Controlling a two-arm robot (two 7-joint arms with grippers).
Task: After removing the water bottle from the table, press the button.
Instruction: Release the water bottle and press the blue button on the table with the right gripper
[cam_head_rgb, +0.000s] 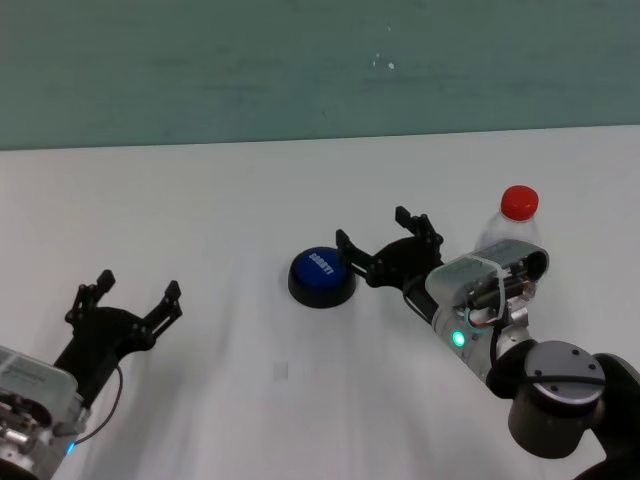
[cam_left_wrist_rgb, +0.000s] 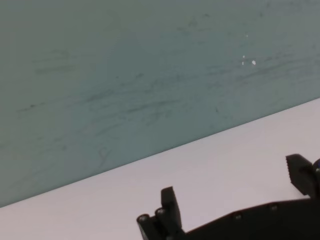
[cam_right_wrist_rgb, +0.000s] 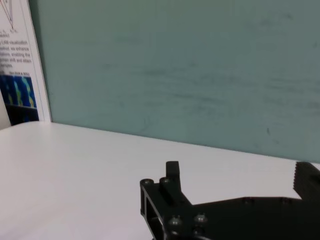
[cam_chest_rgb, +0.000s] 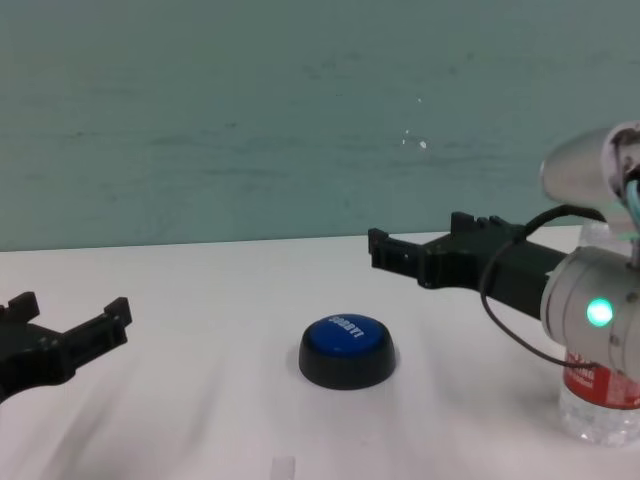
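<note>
The water bottle (cam_head_rgb: 508, 236), clear with a red cap, stands upright on the white table (cam_head_rgb: 200, 200) at the right. Its lower part shows behind my right arm in the chest view (cam_chest_rgb: 598, 408). The blue domed button (cam_head_rgb: 322, 273) on its black base sits at the table's middle, and also shows in the chest view (cam_chest_rgb: 347, 348). My right gripper (cam_head_rgb: 378, 232) is open and empty. It hovers between button and bottle, just right of the button and left of the bottle (cam_chest_rgb: 420, 245). My left gripper (cam_head_rgb: 138, 288) is open and empty at the near left (cam_chest_rgb: 65, 322).
A teal wall (cam_head_rgb: 320, 60) runs behind the table's far edge. A poster (cam_right_wrist_rgb: 15, 60) hangs on the wall in the right wrist view. My right forearm (cam_head_rgb: 500, 310) stands in front of the bottle's lower part.
</note>
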